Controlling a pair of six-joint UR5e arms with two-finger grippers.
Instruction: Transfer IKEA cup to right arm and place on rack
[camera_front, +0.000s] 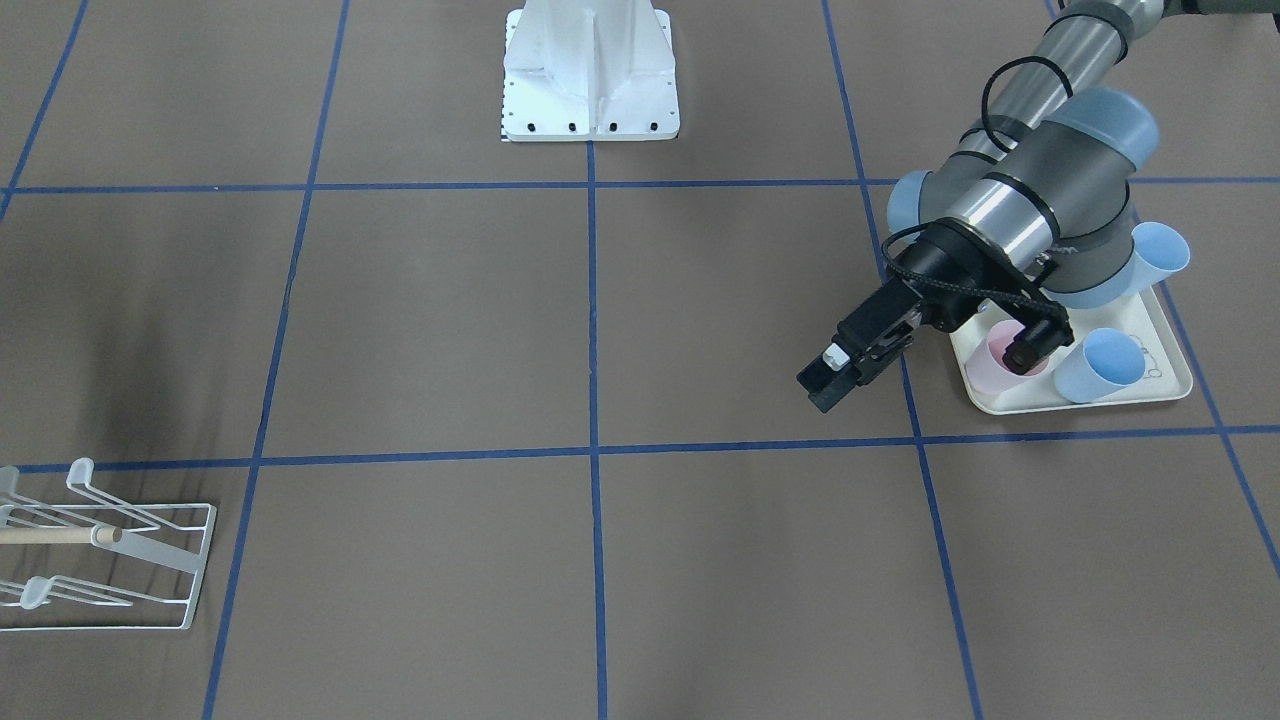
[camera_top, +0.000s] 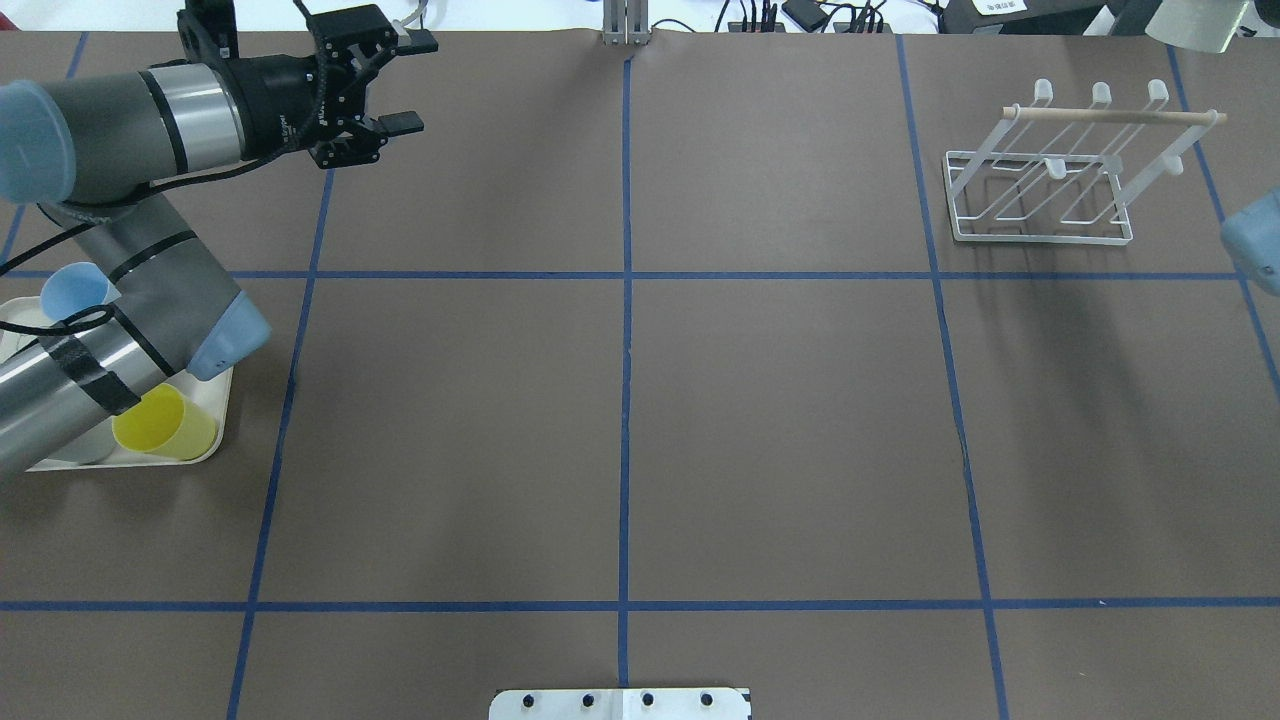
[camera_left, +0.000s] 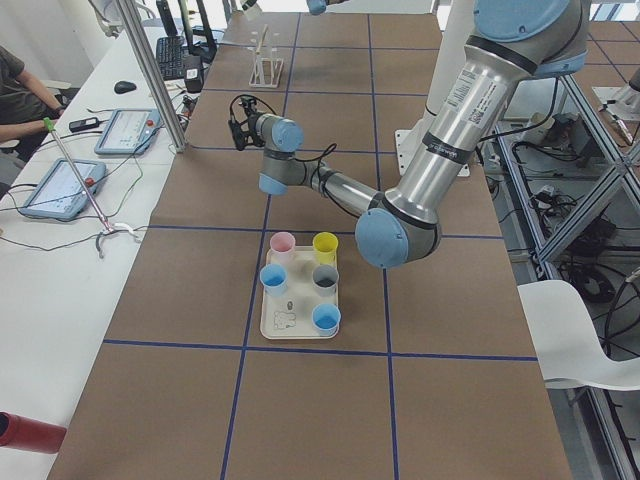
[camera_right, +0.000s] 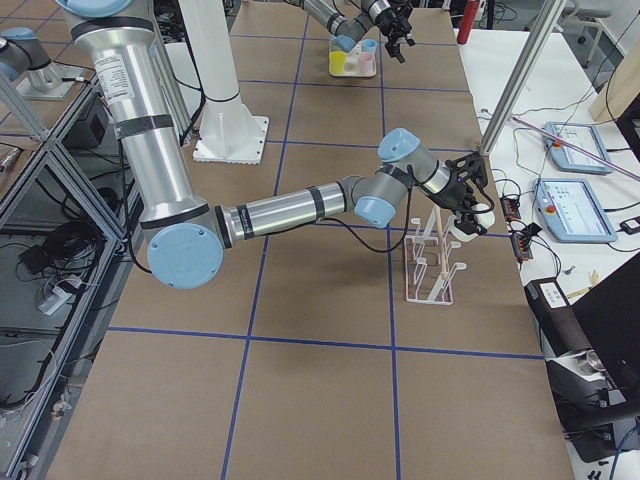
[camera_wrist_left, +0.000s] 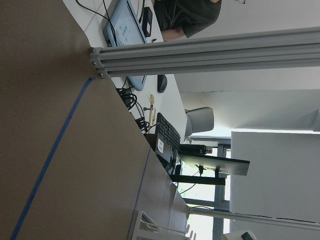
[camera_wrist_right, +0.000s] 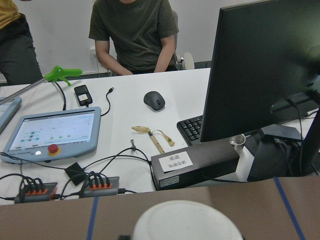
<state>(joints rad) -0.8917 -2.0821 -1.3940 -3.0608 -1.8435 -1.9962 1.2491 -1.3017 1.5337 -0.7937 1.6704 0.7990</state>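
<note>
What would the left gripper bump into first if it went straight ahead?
Nothing close, it seems. The left gripper aims over the table toward its far edge, between the post and the rack. Its way looks free, though depth is unclear.

Matt wire rack (camera_top: 1040, 239), pale wooden rod (camera_top: 1115, 116)

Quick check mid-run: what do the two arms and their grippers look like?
The left arm and the right arm are both silver tubes with grey joints and pale blue end caps, and a black cable runs along each. The left gripper and the right gripper are black and two-fingered, with open linkage frames.
</note>
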